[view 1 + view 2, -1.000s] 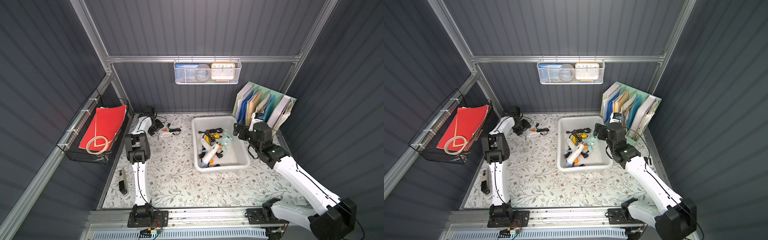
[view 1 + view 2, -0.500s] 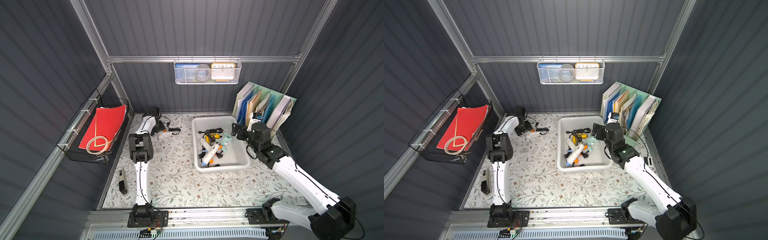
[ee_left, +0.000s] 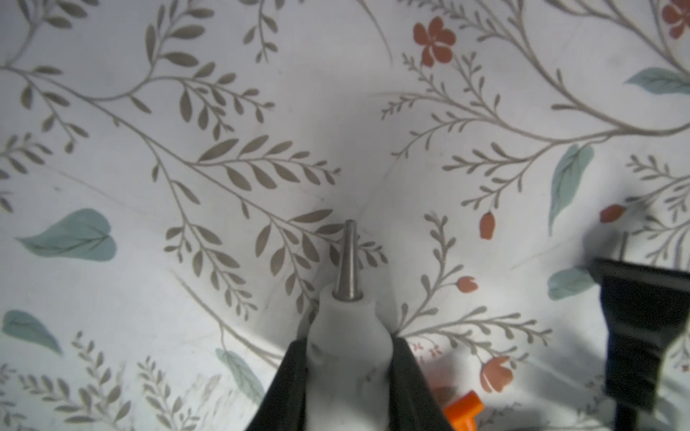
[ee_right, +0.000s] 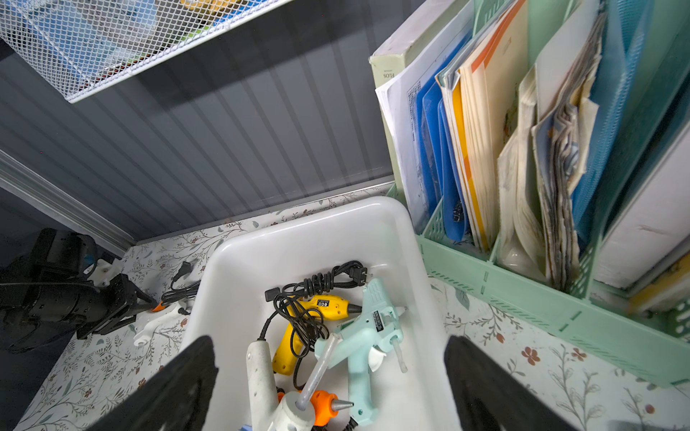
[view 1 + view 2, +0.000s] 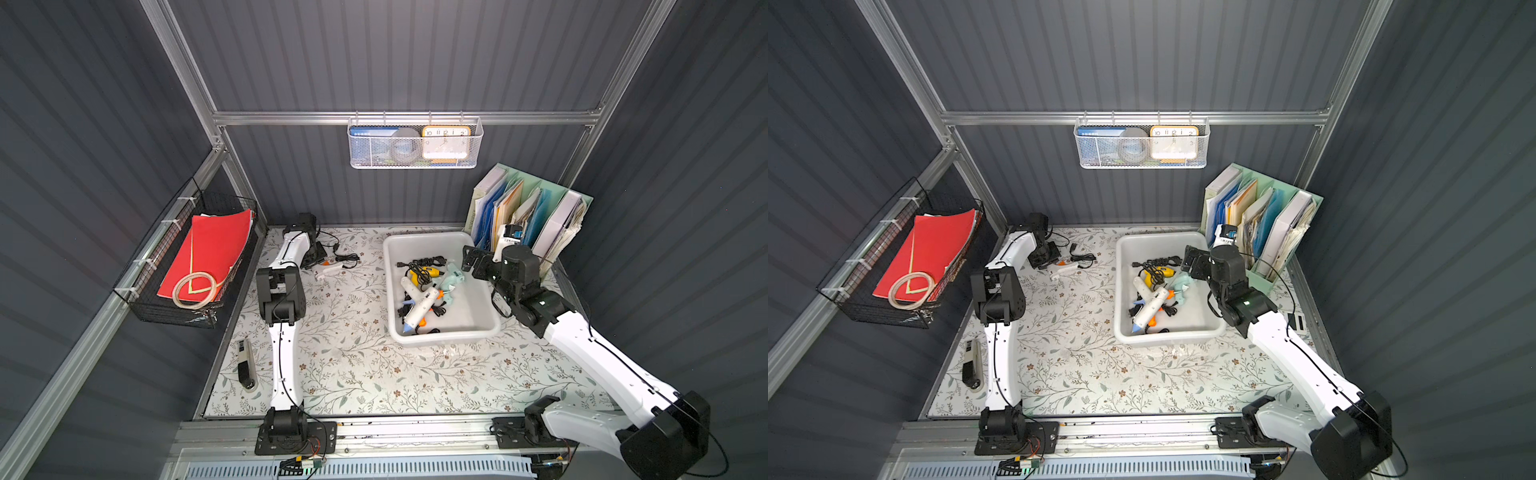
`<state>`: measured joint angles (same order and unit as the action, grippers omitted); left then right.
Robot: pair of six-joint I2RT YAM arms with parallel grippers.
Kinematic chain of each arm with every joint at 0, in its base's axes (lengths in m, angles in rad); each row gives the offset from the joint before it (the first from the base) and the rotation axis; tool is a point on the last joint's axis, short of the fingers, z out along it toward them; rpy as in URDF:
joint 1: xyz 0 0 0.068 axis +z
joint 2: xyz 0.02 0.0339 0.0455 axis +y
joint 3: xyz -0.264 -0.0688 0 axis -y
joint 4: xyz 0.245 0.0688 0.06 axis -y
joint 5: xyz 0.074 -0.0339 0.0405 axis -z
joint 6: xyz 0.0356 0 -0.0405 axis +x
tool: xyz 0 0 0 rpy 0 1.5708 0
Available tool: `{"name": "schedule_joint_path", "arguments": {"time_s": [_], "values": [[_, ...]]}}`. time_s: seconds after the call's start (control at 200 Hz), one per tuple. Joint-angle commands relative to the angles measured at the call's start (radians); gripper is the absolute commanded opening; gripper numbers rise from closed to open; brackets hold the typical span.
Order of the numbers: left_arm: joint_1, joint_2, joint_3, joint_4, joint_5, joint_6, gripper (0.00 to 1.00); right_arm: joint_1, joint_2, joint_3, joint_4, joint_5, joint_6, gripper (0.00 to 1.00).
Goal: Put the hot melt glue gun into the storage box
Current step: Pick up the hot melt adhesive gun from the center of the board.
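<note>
The table carries a floral-patterned sheet, and on its far right part sits the storage box, a pale tub with its long axis running from near to far. Inside lie at least four glue guns, among them a white one pointing toward the near rim, a mint one and a yellow one, tangled with black cords. Just beside the box's far right corner stands a green file rack.

The hot melt glue gun of the task lies outside the box, on the table near the back wall, left of the box, its white body running roughly left to right with its black cord bunched behind.

The left pincer is pressed onto this gun's white barrel; only the left wrist view shows the metal nozzle sticking out past the fingertips and an orange trigger alongside. The right pincer hangs spread wide over the box's far right area, holding nothing; its wrist view alone shows the left pincer pinching the gun from the side.
</note>
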<state>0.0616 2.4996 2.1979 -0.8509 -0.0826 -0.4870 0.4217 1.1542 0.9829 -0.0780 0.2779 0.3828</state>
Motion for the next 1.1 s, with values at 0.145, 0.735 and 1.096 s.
{"name": "schedule_joint_path", "arguments": {"time_s": [0.145,0.735,1.096], "values": [[-0.003,-0.062,-0.188,0.003,-0.008,-0.031,0.00,0.010,0.007,0.020,0.009,-0.023,-0.007,0.99],[-0.017,-0.512,-0.553,0.231,-0.050,-0.095,0.00,0.022,0.078,0.051,0.041,-0.190,0.016,0.99],[-0.050,-0.697,-0.620,0.315,0.025,-0.128,0.00,0.023,0.083,0.054,0.057,-0.205,0.013,0.99]]}}
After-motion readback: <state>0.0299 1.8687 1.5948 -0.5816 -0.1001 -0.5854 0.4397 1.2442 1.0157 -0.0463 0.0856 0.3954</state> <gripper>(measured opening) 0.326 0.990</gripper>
